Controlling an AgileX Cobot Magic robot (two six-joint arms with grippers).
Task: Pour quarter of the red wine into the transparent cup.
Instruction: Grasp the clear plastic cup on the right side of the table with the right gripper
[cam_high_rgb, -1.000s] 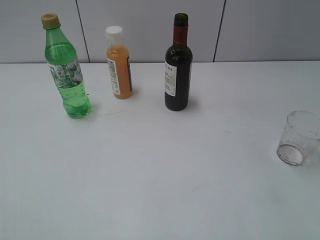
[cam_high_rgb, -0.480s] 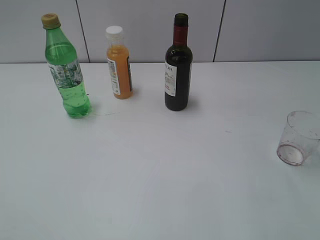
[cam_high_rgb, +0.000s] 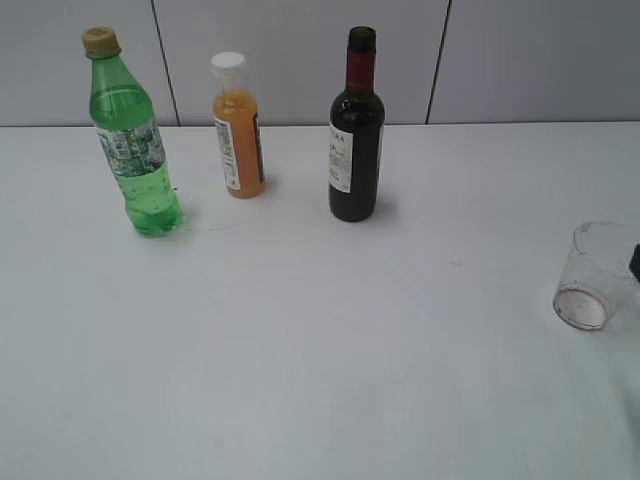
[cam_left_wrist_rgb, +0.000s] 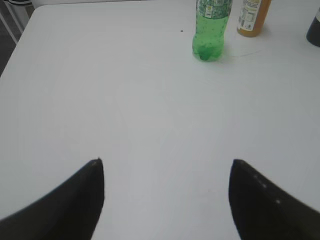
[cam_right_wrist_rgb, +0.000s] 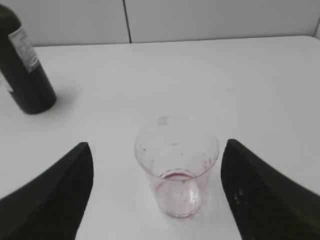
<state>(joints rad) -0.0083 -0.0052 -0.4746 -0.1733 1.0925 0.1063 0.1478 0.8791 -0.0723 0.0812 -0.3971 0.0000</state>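
The wine bottle (cam_high_rgb: 356, 130) stands upright toward the tabletop's far edge, near its middle; judge it heavy, rigid, smooth glass, so you should grip the broad body, not the foil neck. The transparent cup (cam_high_rgb: 596, 276), at the right edge, looks light and easily tipped. Your right gripper (cam_right_wrist_rgb: 157, 165) moves wide open down toward the cup, touching nothing; your left gripper (cam_left_wrist_rgb: 166, 172) hangs open and empty.

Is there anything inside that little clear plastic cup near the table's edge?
The small clear plastic cup holds no pool of drink: only a reddish ring at its base and a few red specks on its wall. It stands upright on the white table. Nothing covers its inside.
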